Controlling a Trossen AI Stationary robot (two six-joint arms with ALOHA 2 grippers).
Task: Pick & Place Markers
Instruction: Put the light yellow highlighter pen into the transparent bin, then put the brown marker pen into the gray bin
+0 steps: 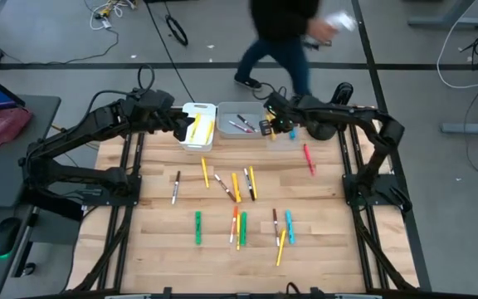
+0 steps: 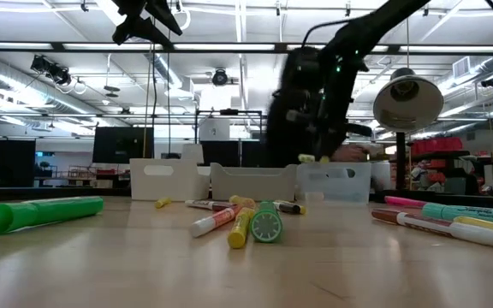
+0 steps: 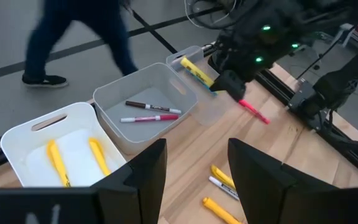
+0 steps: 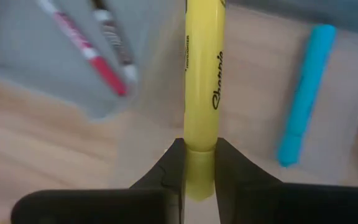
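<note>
A wooden table (image 1: 222,249) carries scattered markers and three bins along its top edge. The right gripper (image 4: 199,163) pinches a yellow marker (image 4: 202,74) by its end, long axis running straight out from the jaws — hovering over the clear bin (image 3: 194,93) at upper centre (a blue marker (image 4: 303,93) lies inside). Next move, I judge: release. The left gripper (image 3: 194,168) waits with jaws apart — empty — near the white bin (image 3: 42,130).

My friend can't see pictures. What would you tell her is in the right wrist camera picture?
The right gripper is shut on a yellow highlighter that runs up the picture from the fingertips, above a wooden table. A light blue marker lies on one side of it, and a red marker and a dark marker lie in a clear bin on the other side.
</note>
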